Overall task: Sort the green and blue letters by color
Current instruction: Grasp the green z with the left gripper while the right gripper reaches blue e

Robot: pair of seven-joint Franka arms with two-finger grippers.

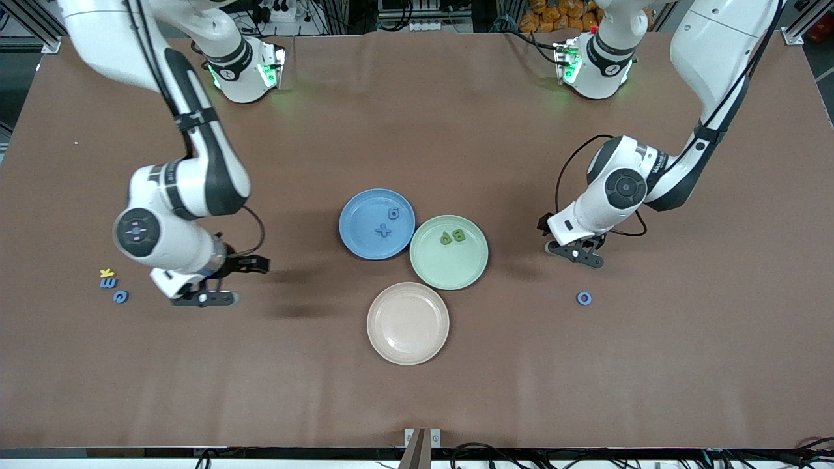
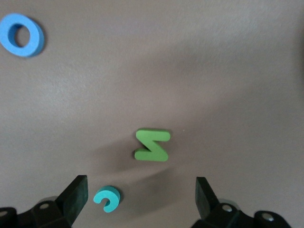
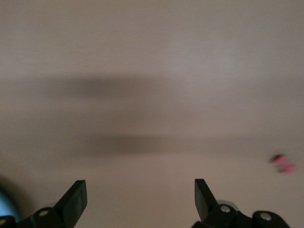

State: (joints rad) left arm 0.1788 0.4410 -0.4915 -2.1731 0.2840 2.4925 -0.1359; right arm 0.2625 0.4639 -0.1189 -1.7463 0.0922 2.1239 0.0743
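The blue plate (image 1: pixel 358 244) holds two blue letters (image 1: pixel 393 213). The green plate (image 1: pixel 469 270) holds two green letters (image 1: pixel 445 238). A blue ring letter (image 1: pixel 584 298) lies toward the left arm's end, nearer the camera than my left gripper (image 1: pixel 576 253). In the left wrist view my left gripper (image 2: pixel 140 199) is open, low over a green Z-shaped letter (image 2: pixel 152 145) and a small teal C-shaped piece (image 2: pixel 107 198); the blue ring (image 2: pixel 21 34) lies apart. My right gripper (image 1: pixel 208 298) is open and empty (image 3: pixel 137 199) over bare table, beside two blue letters (image 1: pixel 120 296).
An empty beige plate (image 1: pixel 408 323) sits nearest the camera. A yellow letter (image 1: pixel 106 273) lies by the blue ones at the right arm's end. A blurred dark pink piece (image 3: pixel 282 164) shows in the right wrist view.
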